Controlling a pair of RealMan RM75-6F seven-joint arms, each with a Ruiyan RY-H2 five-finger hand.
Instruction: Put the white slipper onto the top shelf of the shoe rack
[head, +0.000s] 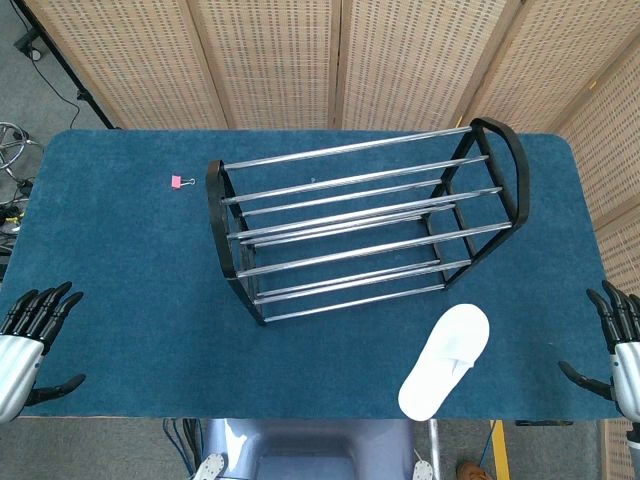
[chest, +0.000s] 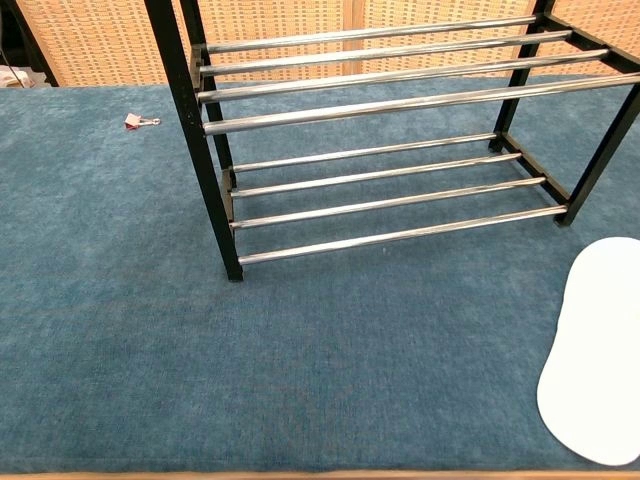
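The white slipper (head: 447, 360) lies flat on the blue table near the front right, its toe toward the rack; the chest view shows the slipper (chest: 597, 350) at the right edge. The shoe rack (head: 365, 220) has a black frame and chrome bars and stands mid-table; its top shelf (chest: 400, 60) holds nothing. My left hand (head: 30, 335) hovers at the front left corner, fingers spread, holding nothing. My right hand (head: 618, 345) hovers at the front right edge, fingers apart, to the right of the slipper and not touching it. Neither hand appears in the chest view.
A small pink binder clip (head: 178, 182) lies on the table left of the rack, also the clip (chest: 135, 121) in the chest view. Woven screens stand behind the table. Blue felt (head: 130, 260) stretches between the rack and my left hand.
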